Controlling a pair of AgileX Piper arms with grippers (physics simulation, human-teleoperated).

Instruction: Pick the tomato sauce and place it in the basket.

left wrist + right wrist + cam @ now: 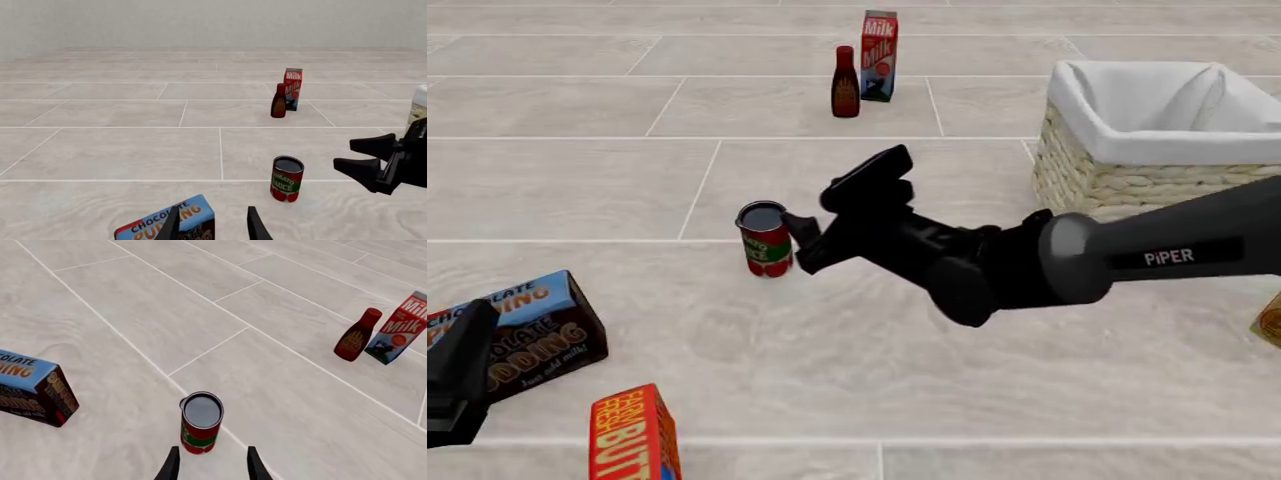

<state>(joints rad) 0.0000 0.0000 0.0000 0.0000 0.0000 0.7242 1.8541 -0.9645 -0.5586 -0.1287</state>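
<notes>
Front view: fixed, high on the arms' side, facing forward and down across the pale tiled table [587, 190].
Left wrist view: low, near the surface, facing level toward the far wall.
Right wrist view: close above the small red-labelled tomato sauce can [201, 423], angled down.
Shared by all views: the can [765, 239] [287, 178], the dark red-brown bottle [845, 83] [278, 101] [356, 335], the red-and-white milk carton [878, 42] [292, 88] [399, 329].

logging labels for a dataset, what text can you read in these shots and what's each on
"Milk": milk carton
"TOMATO SAUCE", partly cut off: tomato sauce can
"CHOCOLATE PUDDING": pudding box
"FARM FRESH BUTT", cut off: orange butter box
"PIPER": right arm
Dark bottle: label too blurred to read.
</notes>
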